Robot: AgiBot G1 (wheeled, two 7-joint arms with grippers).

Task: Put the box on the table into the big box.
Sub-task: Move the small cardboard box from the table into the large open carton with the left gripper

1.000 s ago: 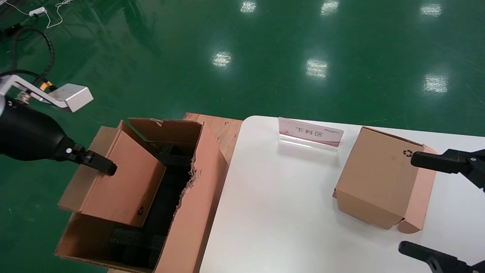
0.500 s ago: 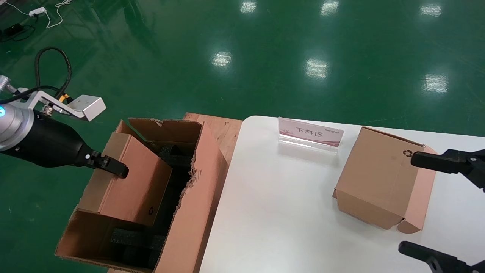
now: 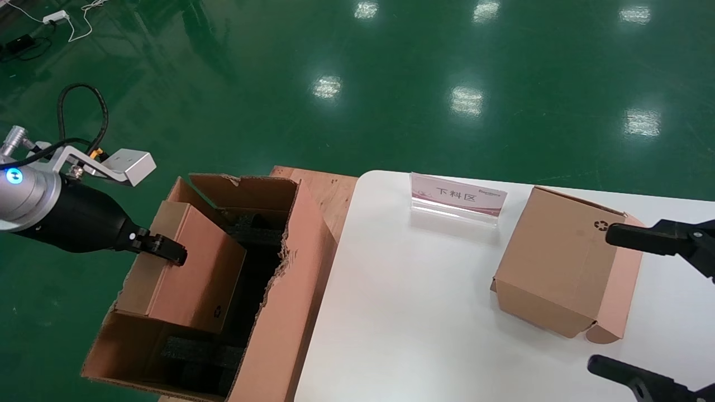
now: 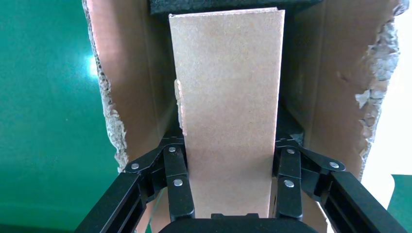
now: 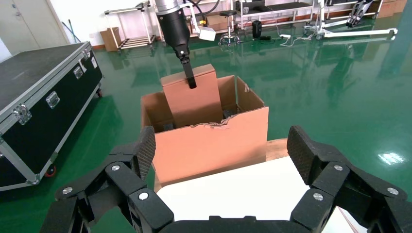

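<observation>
Inside the big box (image 3: pixel 290 290), the box (image 3: pixel 192 268) stands on edge, tilted, long axis running down into the black foam (image 3: pixel 195 357). Left gripper (image 4: pixel 232 189) pinches its upper end, fingers (image 4: pixel 176 182) pressed on both flat faces. Right gripper (image 5: pixel 221 160) hovers spread wide above the table (image 3: pixel 402 312).

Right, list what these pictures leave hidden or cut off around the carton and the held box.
- Underside of the slim flat brown cardboard box: in the head view it is turned away inside the large torn brown carton, so contact with the black foam inserts cannot be told.
- Left gripper: box covers its fingertips in the left wrist view.
- Right gripper: cut off by the head view's edge.
</observation>
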